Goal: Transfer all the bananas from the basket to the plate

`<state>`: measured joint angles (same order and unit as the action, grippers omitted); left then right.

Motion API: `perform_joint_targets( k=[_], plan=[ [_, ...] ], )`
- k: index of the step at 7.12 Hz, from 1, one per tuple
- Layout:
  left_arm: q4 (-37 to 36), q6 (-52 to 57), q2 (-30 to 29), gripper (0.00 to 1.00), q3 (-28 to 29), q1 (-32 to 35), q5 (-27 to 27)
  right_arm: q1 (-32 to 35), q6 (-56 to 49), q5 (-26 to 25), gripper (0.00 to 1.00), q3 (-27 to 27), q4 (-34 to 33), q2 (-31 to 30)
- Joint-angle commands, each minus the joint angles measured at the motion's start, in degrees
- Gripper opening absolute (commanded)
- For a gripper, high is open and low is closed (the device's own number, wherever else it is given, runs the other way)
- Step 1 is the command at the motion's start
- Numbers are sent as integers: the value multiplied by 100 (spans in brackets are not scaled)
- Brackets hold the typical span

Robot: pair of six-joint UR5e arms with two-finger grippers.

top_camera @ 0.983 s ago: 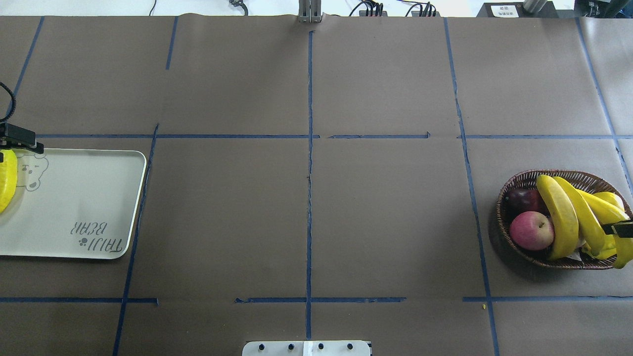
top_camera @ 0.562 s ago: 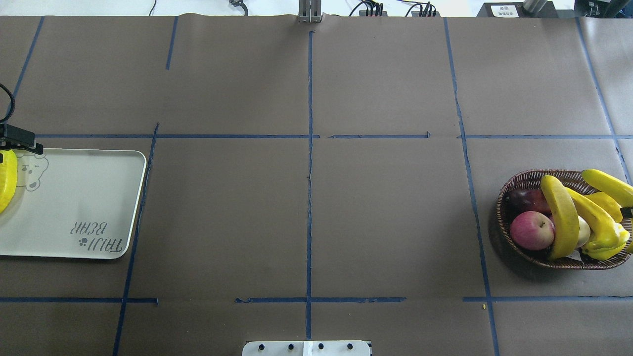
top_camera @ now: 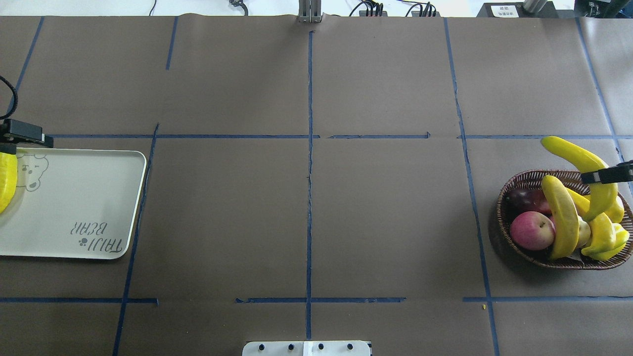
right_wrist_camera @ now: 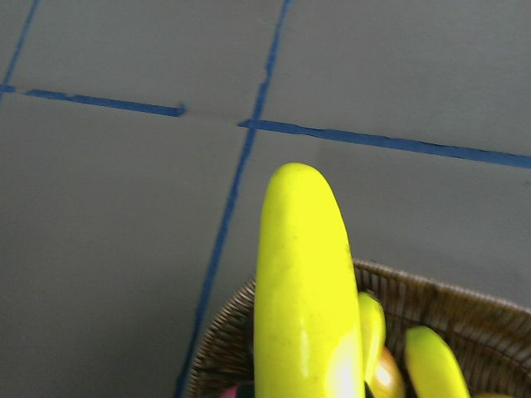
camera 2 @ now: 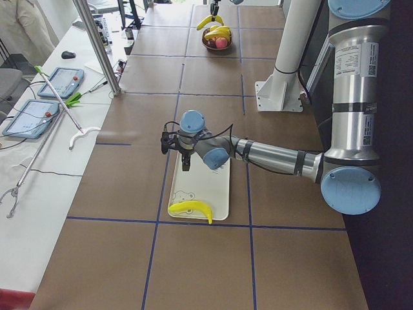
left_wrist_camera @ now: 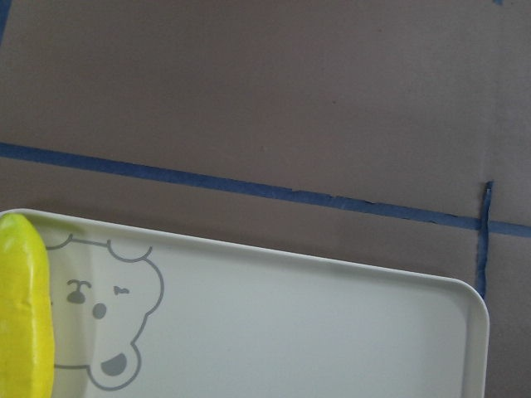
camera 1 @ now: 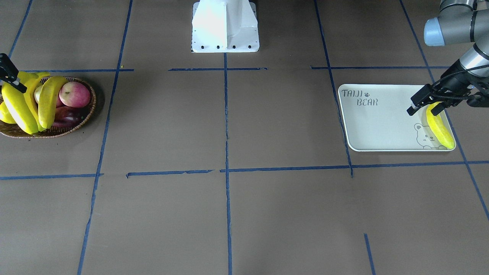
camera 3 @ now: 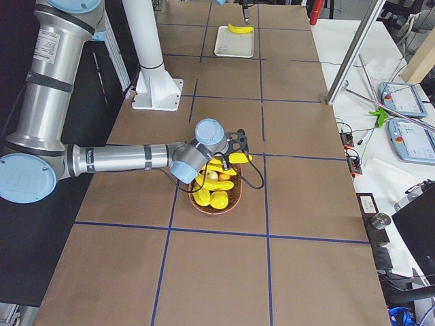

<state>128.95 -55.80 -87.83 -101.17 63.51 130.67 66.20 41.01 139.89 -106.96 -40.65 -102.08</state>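
— Holding anything, is the right gripper (top_camera: 602,176)?
— Yes, it's clenched on a banana (top_camera: 576,155), held up over the basket (top_camera: 509,195), towards its far side. In the basket another banana (top_camera: 561,217) lies beside an apple (top_camera: 531,230).
— And the left gripper (camera 2: 185,163)?
— Fingers spread, gripping nothing, it hangs over the plate (camera 1: 378,126). On the plate a third banana (camera 1: 439,128) lies flat along one edge, by the bear drawing (camera 1: 424,139).

Brown paper-covered table (top_camera: 385,222), ruled into large rectangles by blue tape lines (top_camera: 310,198), under even light, flanked at one end by a white bench (camera 2: 71,155) carrying two blue-edged tablets (camera 2: 61,82), with an upright metal post (camera 2: 98,45) alongside.
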Motion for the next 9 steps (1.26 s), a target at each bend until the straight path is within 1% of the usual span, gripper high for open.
perform_joint_targets(
  k=[1,2,3,4,5,6,7,8,9],
  plan=[
    [210,-1338,-669,100,-122,-417,90,-491,1131,249,5,26,13,1071],
    [210,-1781,-1013,100,-235,-662,73,-755,1842,101,7,18,82,1433],
    [210,-2211,-1295,100,-384,-743,55,-880,2232,74,5,-9,83,1689],
    [192,-2834,-1681,100,-412,-935,37,-1124,2863,-14,3,35,74,2117],
    [218,-3292,-1763,100,-438,-1216,20,-1527,3121,-450,4,61,40,2566],
    [218,-3888,-2033,100,-473,-1262,28,-1940,3724,-1107,0,35,22,2857],
    [210,-4251,-2123,100,-448,-1515,-119,-2327,4052,-1600,0,52,30,3078],
    [218,-4881,-2333,100,-447,-1657,-295,-2609,4090,-1875,0,70,13,3306],
    [201,-5575,-2648,100,-360,-1806,-331,-2960,4152,-2348,0,96,4,3491]
  ],
)
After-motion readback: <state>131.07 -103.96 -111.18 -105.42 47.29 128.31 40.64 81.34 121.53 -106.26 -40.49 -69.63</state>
